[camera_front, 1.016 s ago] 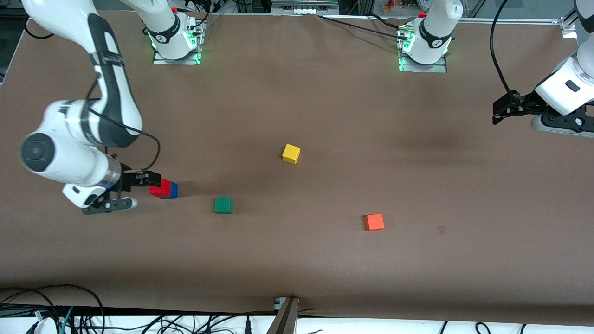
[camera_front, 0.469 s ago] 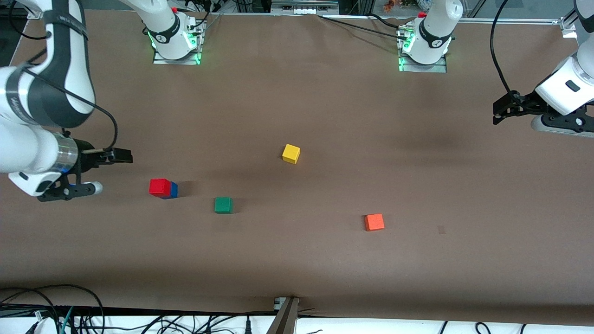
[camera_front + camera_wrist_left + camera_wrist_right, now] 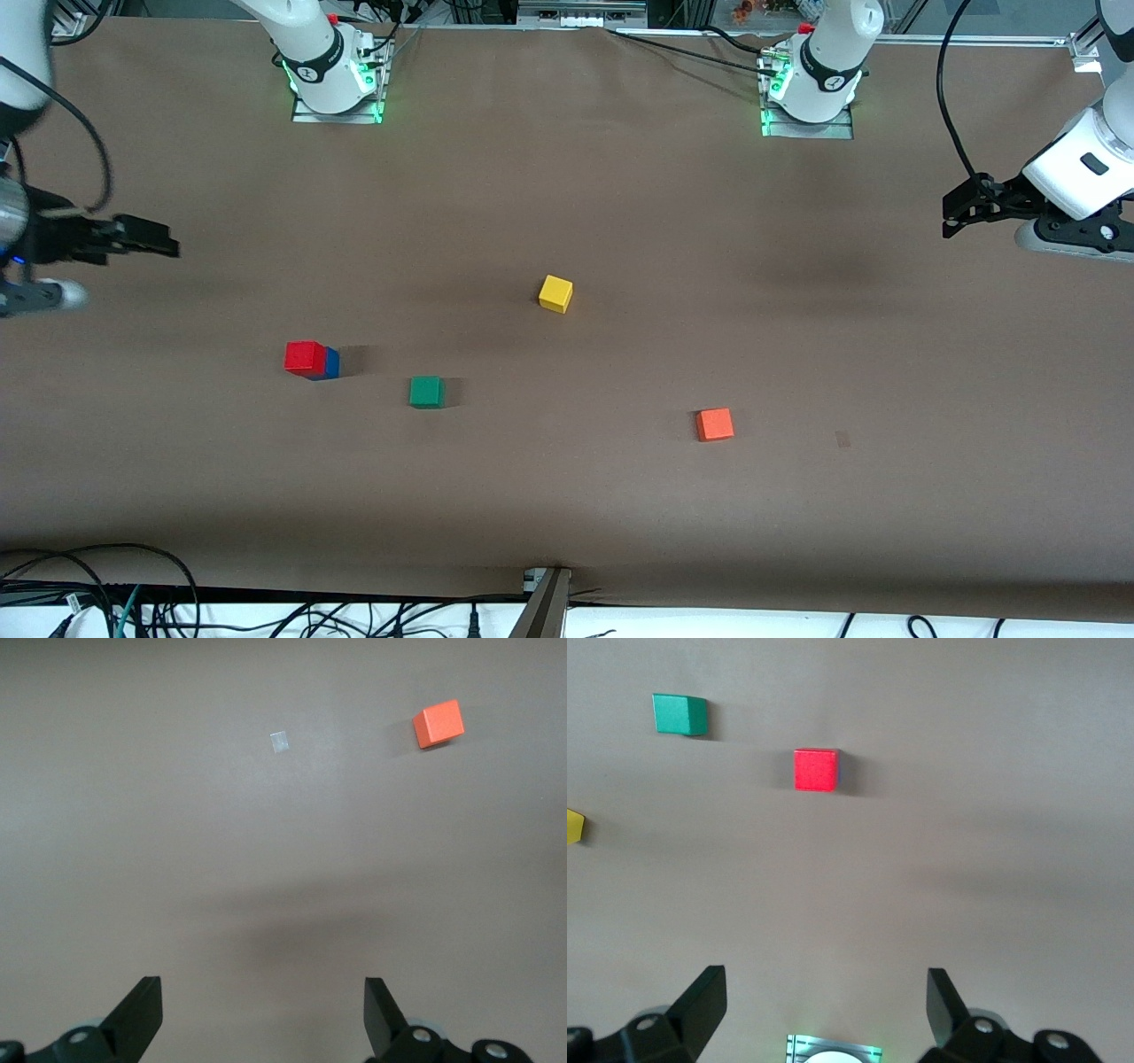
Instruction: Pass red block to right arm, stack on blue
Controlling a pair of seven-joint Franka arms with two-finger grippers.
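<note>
The red block point(image 3: 306, 356) sits on top of the blue block point(image 3: 332, 363), toward the right arm's end of the table. In the right wrist view the red block point(image 3: 815, 769) covers almost all of the blue one. My right gripper point(image 3: 124, 273) is open and empty, up in the air over the table's edge at the right arm's end, well apart from the stack; it also shows in the right wrist view point(image 3: 827, 1005). My left gripper point(image 3: 946, 217) is open and empty and waits over the left arm's end of the table; it also shows in the left wrist view point(image 3: 263, 1014).
A green cube point(image 3: 426, 391) lies beside the stack, toward the table's middle. A yellow cube point(image 3: 555, 293) lies at the middle. An orange cube point(image 3: 714, 424) lies nearer the front camera, toward the left arm's end. Cables run along the table's front edge.
My right gripper has drawn away from the red-on-blue stack toward the right arm's end of the table. The stack has stayed put. The left arm has not moved.
</note>
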